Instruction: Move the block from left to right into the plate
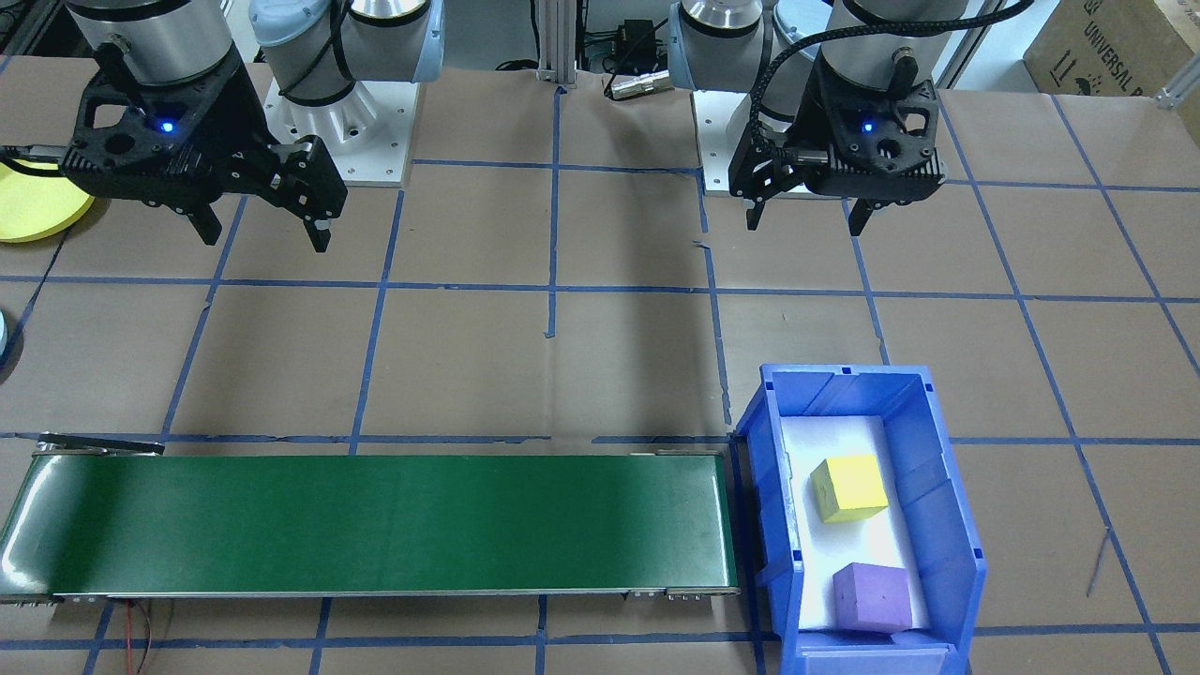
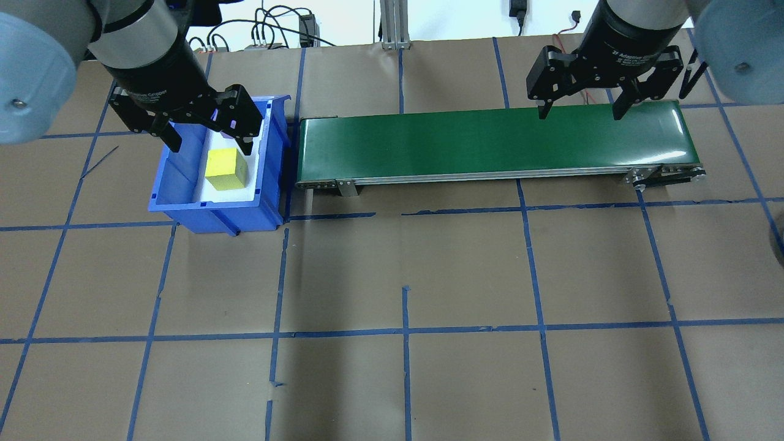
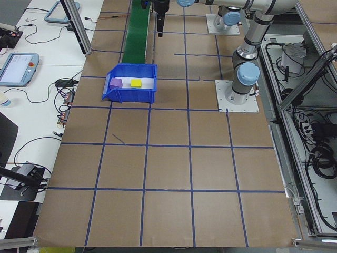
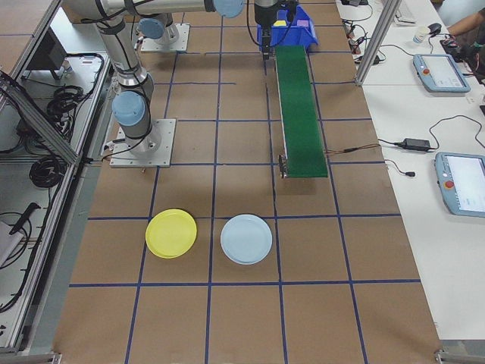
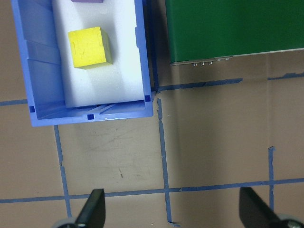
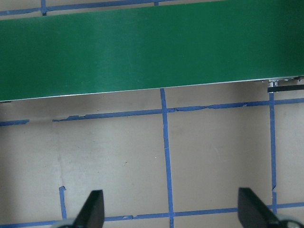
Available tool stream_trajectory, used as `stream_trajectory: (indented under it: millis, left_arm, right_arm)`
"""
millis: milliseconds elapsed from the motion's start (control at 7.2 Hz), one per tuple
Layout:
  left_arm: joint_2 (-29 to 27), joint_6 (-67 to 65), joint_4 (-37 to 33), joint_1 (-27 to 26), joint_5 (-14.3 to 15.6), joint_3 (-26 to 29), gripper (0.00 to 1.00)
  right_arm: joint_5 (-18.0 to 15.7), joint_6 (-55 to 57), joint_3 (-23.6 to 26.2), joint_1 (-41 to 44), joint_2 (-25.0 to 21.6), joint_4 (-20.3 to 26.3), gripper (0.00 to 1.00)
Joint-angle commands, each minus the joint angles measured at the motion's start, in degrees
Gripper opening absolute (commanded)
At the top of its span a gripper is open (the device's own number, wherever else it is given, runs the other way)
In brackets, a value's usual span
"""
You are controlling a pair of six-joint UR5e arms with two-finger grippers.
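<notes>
The left gripper [image 1: 809,218] hangs above the tabletop [image 1: 619,356] with its fingers spread and nothing between them, on the robot's side of the blue bin [image 1: 947,525], where a yellow block [image 1: 849,487] and a purple block [image 1: 872,597] rest apart on the white liner [image 1: 825,548], the purple one nearer the tabletop's far edge from the robot. The right gripper [image 1: 260,230], also spread and empty, hangs over bare tabletop short of the green conveyor belt [image 1: 375,525], whose one end stands just beside the bin. A yellow plate [image 4: 171,233] and a light blue plate [image 4: 246,239] lie side by side near the tabletop's right end, well apart from the bin.
</notes>
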Motion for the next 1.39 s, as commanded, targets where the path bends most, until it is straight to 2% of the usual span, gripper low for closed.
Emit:
stream_trajectory:
  millis: [0, 278, 1250]
  left_arm:
    - [0.0, 0.0, -0.1, 0.1, -0.1, -0.1, 1.00]
    - [0.0, -0.2, -0.1, 0.5, -0.9, -0.2, 1.00]
    - [0.4, 0.7, -1.1, 2.1, -0.3, 0.2, 1.00]
  right_arm:
    - [-0.3, 0.0, 0.2, 0.0, 0.1, -0.3, 1.00]
    - [0.0, 0.0, 0.1, 0.0, 0.0, 0.0, 1.00]
    - [-0.1, 0.0, 0.1, 0.0, 0.0, 0.0, 1.00]
